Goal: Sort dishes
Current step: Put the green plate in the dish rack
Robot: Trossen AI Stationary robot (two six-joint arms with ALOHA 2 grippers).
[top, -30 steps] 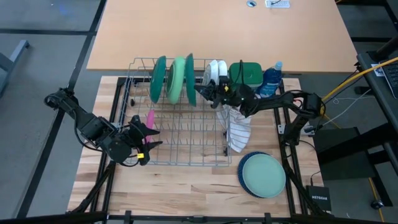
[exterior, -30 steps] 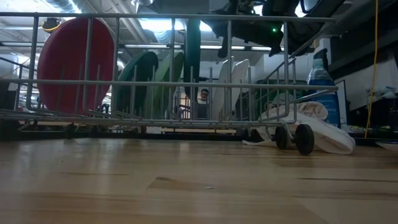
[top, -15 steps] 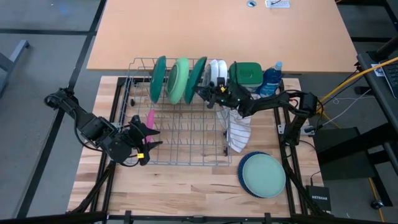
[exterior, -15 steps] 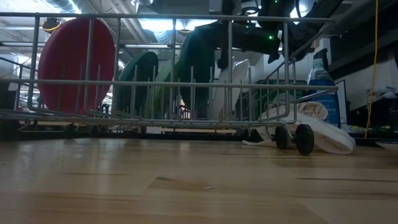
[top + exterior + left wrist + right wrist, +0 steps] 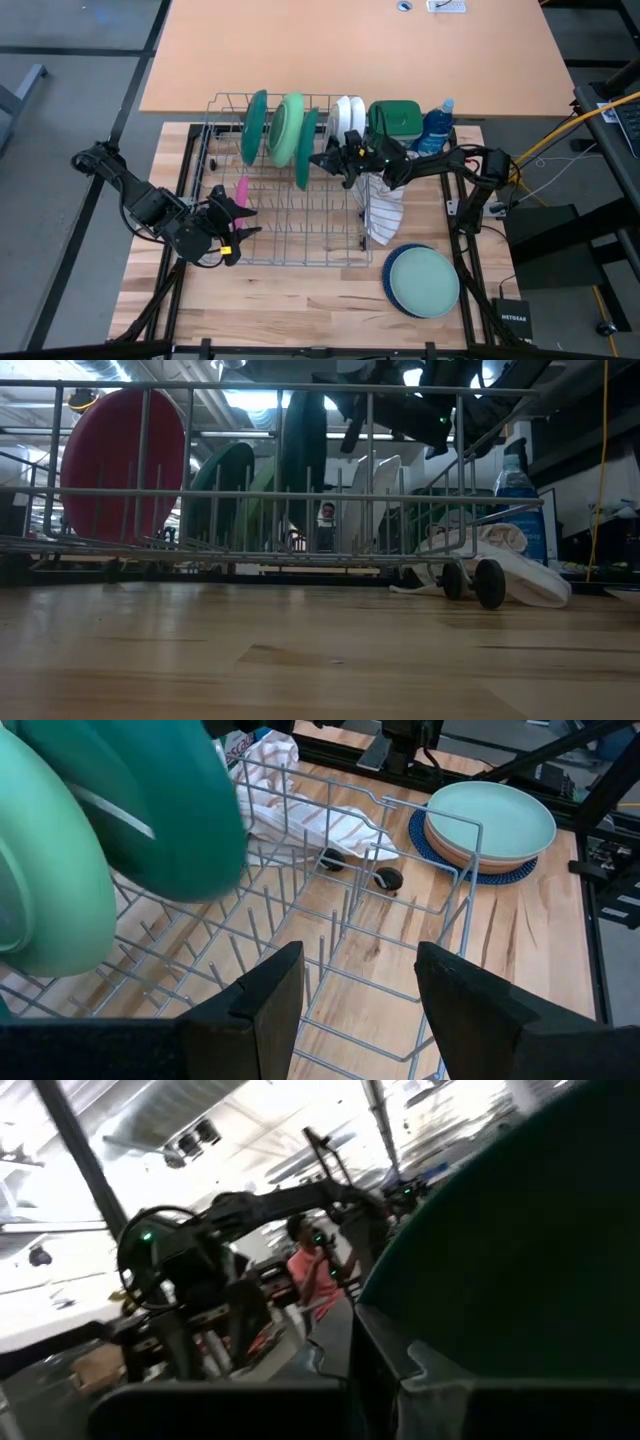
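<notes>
right hand (image 5: 330, 160): clamped on rim of dark green plate (image 5: 303, 150), held upright over rack, just beside light green plate (image 5: 287, 129)
left hand (image 5: 237, 218): fingers (image 5: 262, 1002) part open, empty, at rack's near-left edge beside pink plate (image 5: 241, 189)
rack (image 5: 290, 245): wire, on wooden table (image 5: 290, 295); another dark green plate (image 5: 255, 127), light green and white plates (image 5: 346, 118) upright in back row
stack: pale teal plate (image 5: 423, 281) on top, navy woven mat under, on table right of rack
cloth (image 5: 383, 212): draped at rack's right side
tub (image 5: 394, 118), bottle (image 5: 434, 128): behind cloth
</notes>
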